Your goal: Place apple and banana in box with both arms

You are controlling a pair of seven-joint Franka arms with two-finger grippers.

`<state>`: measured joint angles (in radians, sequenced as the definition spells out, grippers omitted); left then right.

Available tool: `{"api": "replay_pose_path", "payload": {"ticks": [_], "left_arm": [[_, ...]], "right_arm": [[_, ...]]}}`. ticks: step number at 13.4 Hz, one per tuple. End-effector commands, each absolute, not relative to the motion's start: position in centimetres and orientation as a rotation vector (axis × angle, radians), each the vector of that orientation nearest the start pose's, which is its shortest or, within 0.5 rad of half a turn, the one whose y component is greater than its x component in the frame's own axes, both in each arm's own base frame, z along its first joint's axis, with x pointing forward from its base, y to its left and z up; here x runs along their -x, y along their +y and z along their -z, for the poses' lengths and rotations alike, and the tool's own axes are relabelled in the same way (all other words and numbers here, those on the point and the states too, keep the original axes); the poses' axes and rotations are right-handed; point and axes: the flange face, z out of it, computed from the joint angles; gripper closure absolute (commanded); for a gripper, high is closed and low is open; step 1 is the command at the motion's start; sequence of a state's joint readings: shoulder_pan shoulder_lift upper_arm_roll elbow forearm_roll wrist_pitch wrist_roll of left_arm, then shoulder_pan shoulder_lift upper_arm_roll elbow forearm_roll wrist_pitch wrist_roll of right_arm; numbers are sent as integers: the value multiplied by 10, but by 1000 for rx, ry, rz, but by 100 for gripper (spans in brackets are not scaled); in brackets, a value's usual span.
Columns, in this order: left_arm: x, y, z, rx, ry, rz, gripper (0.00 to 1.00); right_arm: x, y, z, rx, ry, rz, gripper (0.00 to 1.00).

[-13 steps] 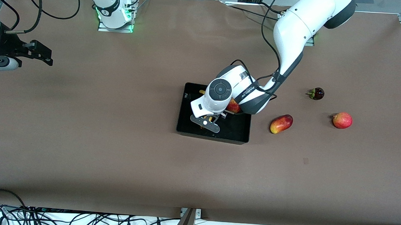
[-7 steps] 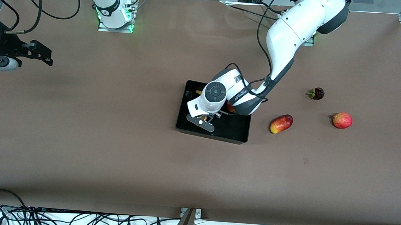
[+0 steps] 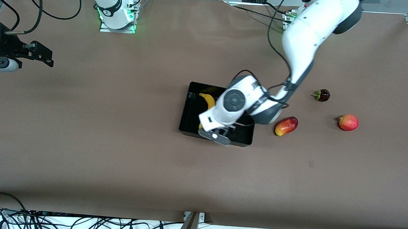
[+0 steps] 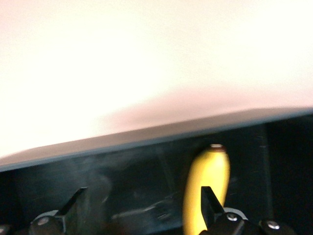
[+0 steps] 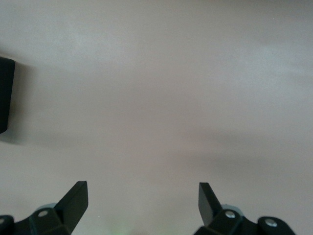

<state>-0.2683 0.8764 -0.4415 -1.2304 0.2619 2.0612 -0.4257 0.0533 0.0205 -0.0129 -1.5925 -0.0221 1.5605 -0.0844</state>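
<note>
— Since a second ago the left gripper [image 3: 217,135] has slid from over the middle of the box [image 3: 191,118] to over its near wall, and the banana [image 3: 208,100] now shows in part on the box floor.

— Is the claw released or clenched?

— Released. In the left wrist view its fingers [image 4: 76,198] stand wide apart and hold nothing; the banana [image 4: 208,171] lies below them, against the black floor, one dark tip toward the box wall.

— And the apple?

— I cannot see it. The left arm's wrist covers part of the box.

— What else lies on the table [image 3: 118,152]?

— Just beside the box, toward the left arm's end, an oblong red-yellow fruit [image 3: 286,126]. A round red fruit [image 3: 348,122] lies well apart from it, farther along that way. A small dark fruit [image 3: 322,95] sits farther from the camera than both.

— The other arm?

— It waits. The right gripper [image 3: 41,54] hangs over bare table at the right arm's end, its fingers [image 5: 76,196] spread and empty.
</note>
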Motion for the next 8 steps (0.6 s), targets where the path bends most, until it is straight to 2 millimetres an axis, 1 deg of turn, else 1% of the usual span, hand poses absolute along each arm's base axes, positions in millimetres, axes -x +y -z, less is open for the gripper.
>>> {"api": "replay_pose_path", "payload": {"ticks": [1,3,5,6,7,8], "left_arm": [[-638,-355,-362,3137,320,-106,0],[-652,-290,-409,3101,197,-137,0],[-660,-232,-455,3083,64,-105,0],[-660,-206,-477,3072,7,-93,0],[-659,-183,-492,3060,-44,-107,0],[-653,-170,-506,3043,-63,-128,0]], "right_arm": [[-561,19,-608,3170,-188,-72,0],[-561,19,-606,3170,-188,-74,0],[-561,19,-608,3170,-188,-69,0],[-561,19,-608,3170,-188,-67,0],[-561,19,-608,3170,-188,-67,0],[-561,19,-608,3170,-188,-67,0]]}}
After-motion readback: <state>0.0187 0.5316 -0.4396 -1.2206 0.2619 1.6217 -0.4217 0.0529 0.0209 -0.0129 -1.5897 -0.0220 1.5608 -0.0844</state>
